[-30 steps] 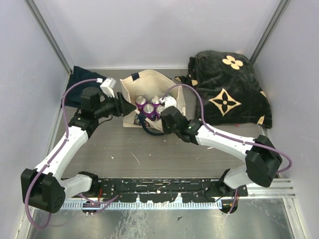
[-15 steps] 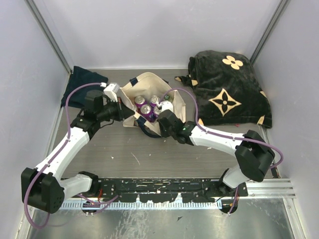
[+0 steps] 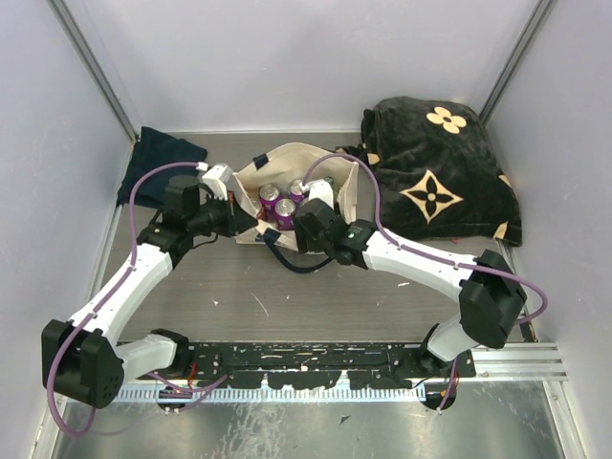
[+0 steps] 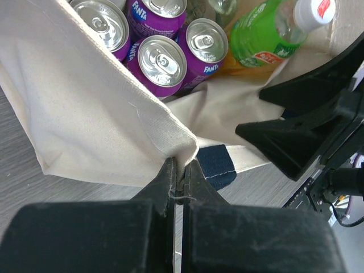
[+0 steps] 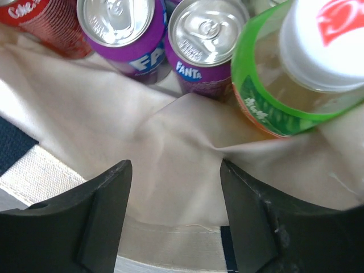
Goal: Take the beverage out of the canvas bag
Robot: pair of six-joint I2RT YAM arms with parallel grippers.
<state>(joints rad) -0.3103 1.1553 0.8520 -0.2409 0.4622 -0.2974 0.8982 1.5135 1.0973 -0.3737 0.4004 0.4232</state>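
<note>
The cream canvas bag [image 3: 287, 155] stands open at mid-table, with a navy handle [image 4: 216, 162] at its near side. Inside it are purple Fanta cans [image 4: 162, 60] [image 5: 207, 25], a red can [image 5: 40, 17] and a green-labelled bottle with a white cap [image 5: 284, 74]. My left gripper [image 4: 181, 168] is shut on the bag's near-left corner [image 4: 170, 136] and pinches the canvas. At the near rim, my right gripper [image 5: 176, 170] is open over the bag's inner wall [image 5: 170, 136], just short of the cans and bottle, with nothing between its fingers.
A black fabric bag with tan flower motifs [image 3: 440, 172] lies at the back right, close to the canvas bag. A dark navy cloth [image 3: 158, 158] sits at the back left. Grey walls enclose the table on three sides, and a metal rail [image 3: 382, 363] runs along the front.
My left gripper closed on the bag's corner. My right gripper opened, let go of the near rim and stayed almost in place.
</note>
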